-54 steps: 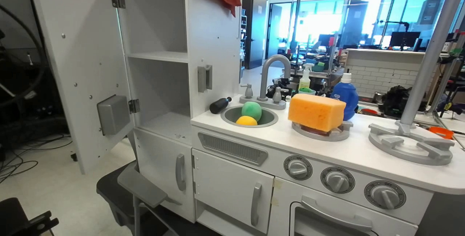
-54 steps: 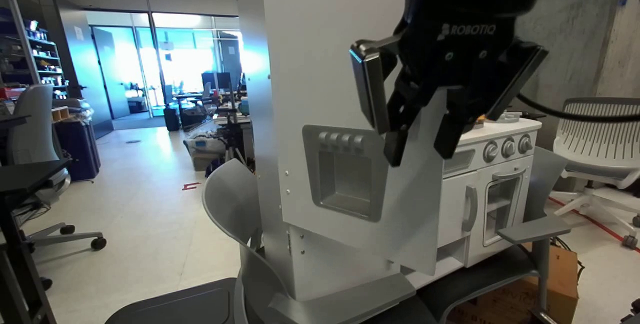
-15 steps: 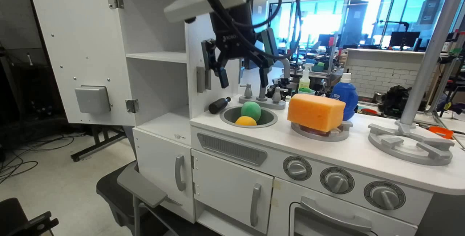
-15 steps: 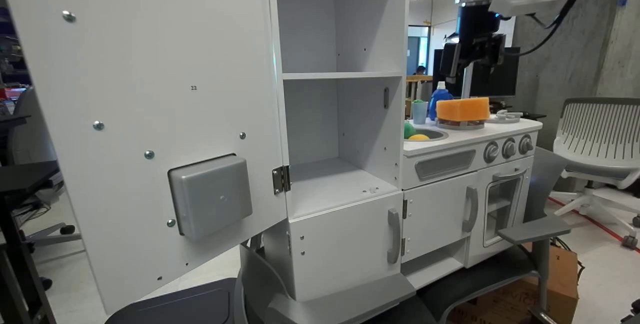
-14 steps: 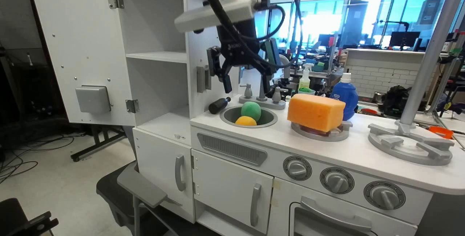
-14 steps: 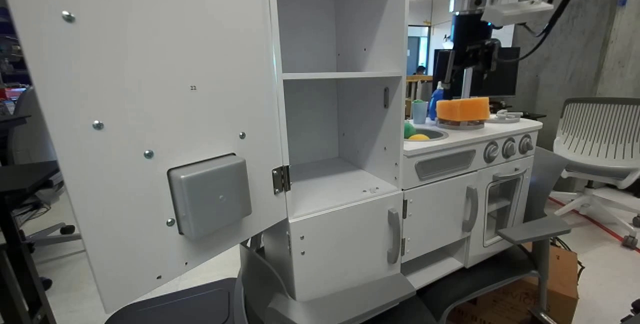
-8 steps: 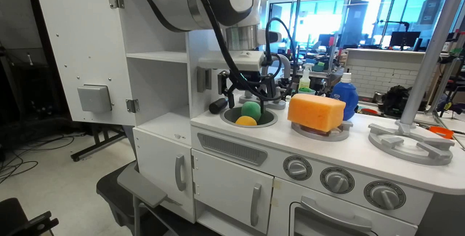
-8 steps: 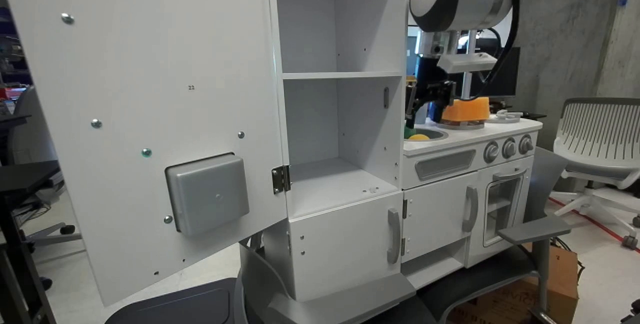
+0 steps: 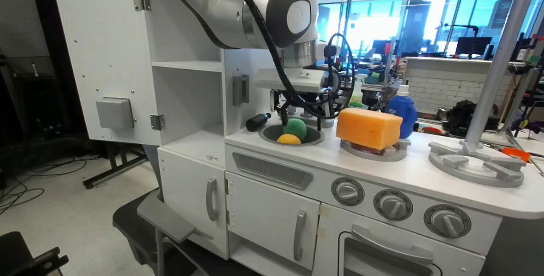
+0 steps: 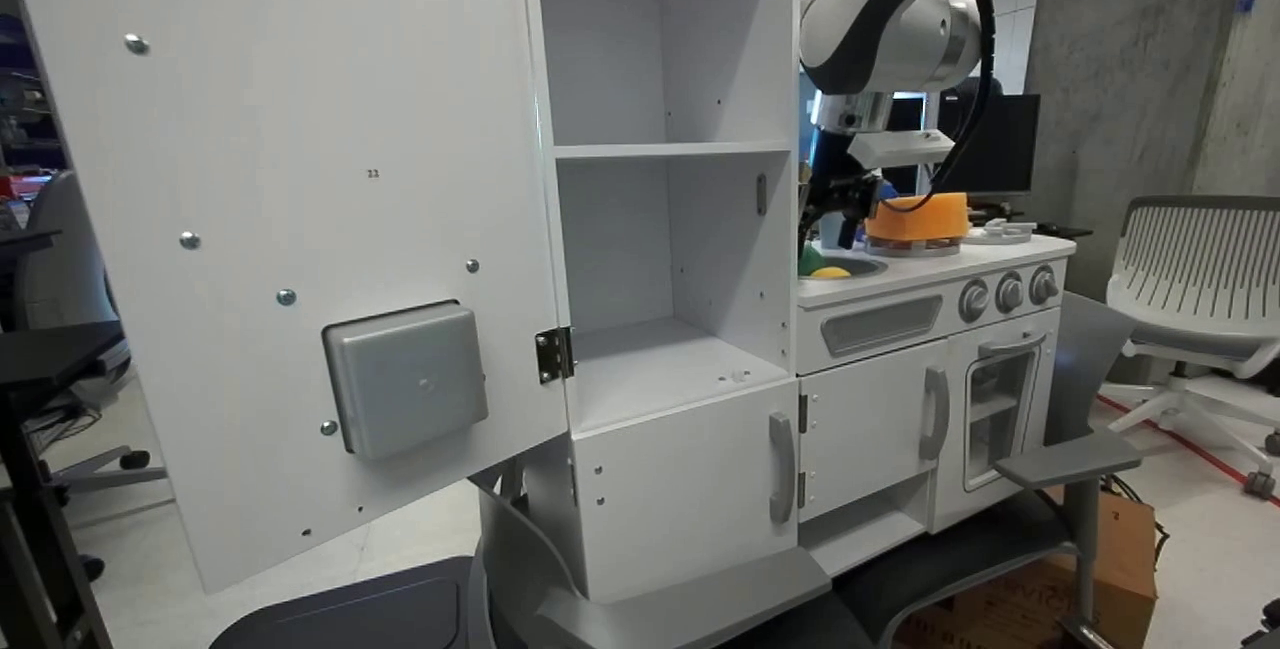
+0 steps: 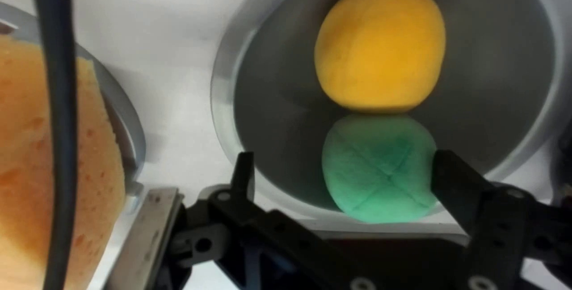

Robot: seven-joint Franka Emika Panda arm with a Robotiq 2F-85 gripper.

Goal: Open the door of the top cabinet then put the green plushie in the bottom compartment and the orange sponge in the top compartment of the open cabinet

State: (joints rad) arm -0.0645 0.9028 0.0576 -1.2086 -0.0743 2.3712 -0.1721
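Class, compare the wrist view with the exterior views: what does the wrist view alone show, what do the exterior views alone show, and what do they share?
Only the wrist view: the crossing seams atop the green plushie, and the yellow ball unhidden by the rim of the sink.
Only the exterior views: the open door, the top cabinet with its top compartment and bottom compartment, and the three stove knobs.
Shared: the green plushie and yellow ball in the sink, the orange sponge on its burner, and the open gripper.
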